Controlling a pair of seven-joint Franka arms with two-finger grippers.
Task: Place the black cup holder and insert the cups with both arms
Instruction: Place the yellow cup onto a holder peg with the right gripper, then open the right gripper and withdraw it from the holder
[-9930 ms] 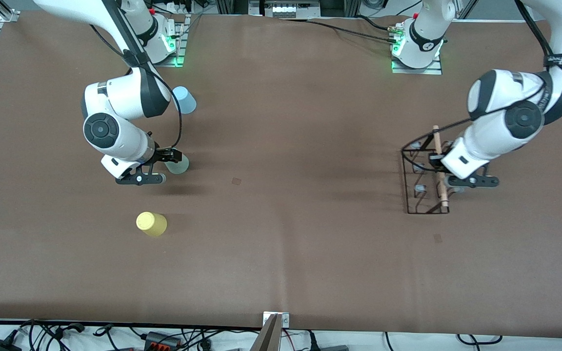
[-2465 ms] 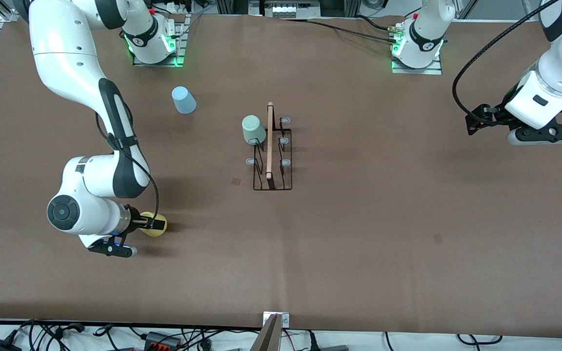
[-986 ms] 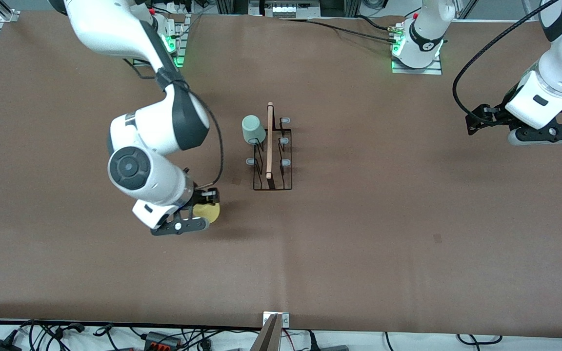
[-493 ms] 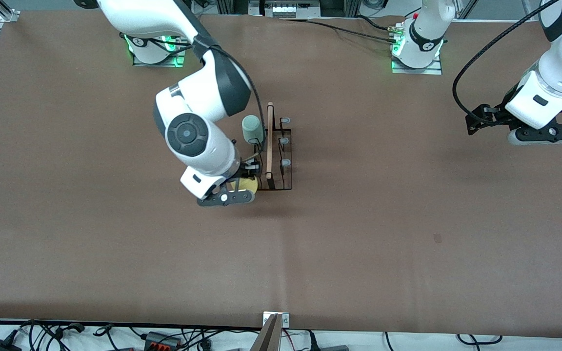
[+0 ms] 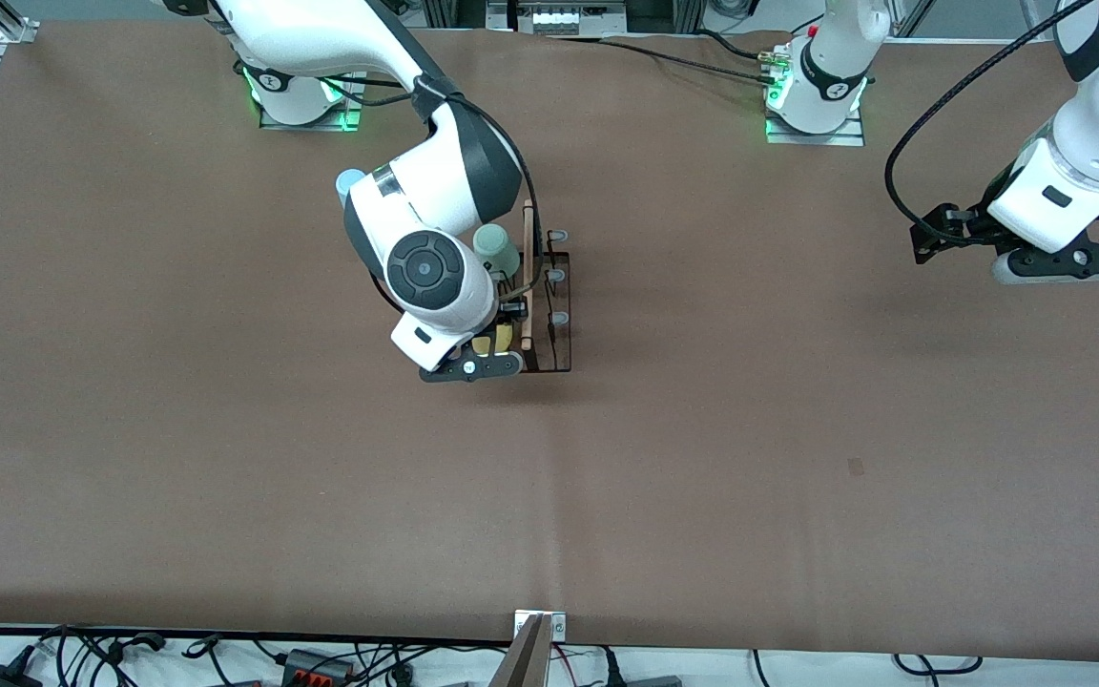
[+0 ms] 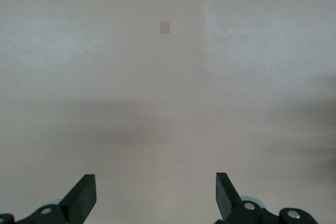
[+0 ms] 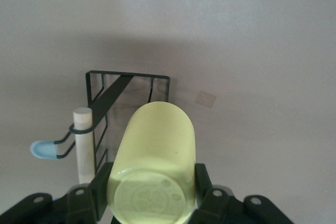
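Note:
The black cup holder (image 5: 546, 315) stands mid-table, its wooden top bar (image 5: 528, 277) pointing toward the front camera. The mint green cup (image 5: 495, 252) sits on a peg on the rack's side toward the right arm's end. My right gripper (image 5: 497, 339) is shut on the yellow cup (image 5: 496, 338) and holds it over that same side of the rack, at the end nearer the camera. In the right wrist view the yellow cup (image 7: 155, 166) sits between the fingers (image 7: 100, 184), above the rack (image 7: 126, 95). The light blue cup (image 5: 349, 179) peeks out past the right arm. My left gripper (image 5: 950, 234) is open and empty, waiting above the table at the left arm's end.
A small pale patch (image 5: 856, 466) marks the brown table cover toward the left arm's end; it also shows in the left wrist view (image 6: 165, 27). Cables and a metal bracket (image 5: 540, 625) lie along the table's edge nearest the camera.
My right arm has carried the yellow cup from the right arm's end of the table to the rack, now over its near end. The left arm has risen and opened its gripper.

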